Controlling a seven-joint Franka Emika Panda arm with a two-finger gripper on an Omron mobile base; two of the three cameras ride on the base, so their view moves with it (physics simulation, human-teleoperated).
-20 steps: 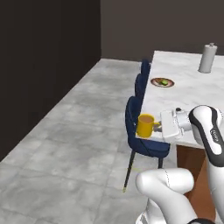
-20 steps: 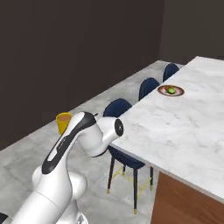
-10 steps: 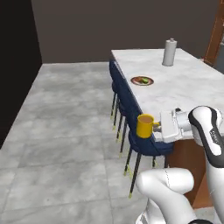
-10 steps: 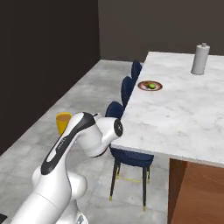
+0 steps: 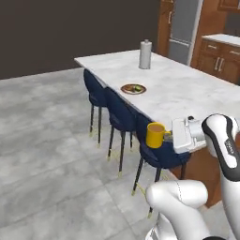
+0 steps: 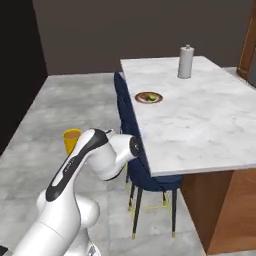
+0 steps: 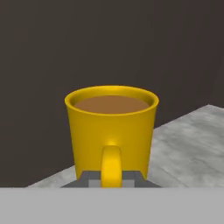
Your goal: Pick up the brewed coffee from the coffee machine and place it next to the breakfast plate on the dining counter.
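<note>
The brewed coffee [image 5: 155, 135] is a yellow mug with brown liquid at its top, upright in the air beside the stools. My gripper [image 5: 168, 136] is shut on its handle. The right base view has the mug [image 6: 71, 141] poking out left of the arm. In the hand view the mug [image 7: 111, 131] stands close up, its handle between the fingertips [image 7: 89, 178] of my gripper [image 7: 111, 179]. The breakfast plate [image 5: 133, 88] [image 6: 149, 97] lies near the stool-side edge of the dining counter [image 5: 187, 93] [image 6: 210, 120], well beyond the mug. The coffee machine is out of view.
Three blue stools [image 5: 122, 117] [image 6: 145, 170] line the counter's near side, directly by the mug. A silver cylinder [image 5: 145, 54] [image 6: 186, 62] stands at the counter's far end. Wooden cabinets [image 5: 220, 61] and a fridge [image 5: 185, 28] lie behind. Grey tiled floor [image 5: 47, 140] spreads to the left.
The whole picture has shifted as the base turned and drove, so the counter, plate and stools now sit more central. The mug stays held in the gripper.
</note>
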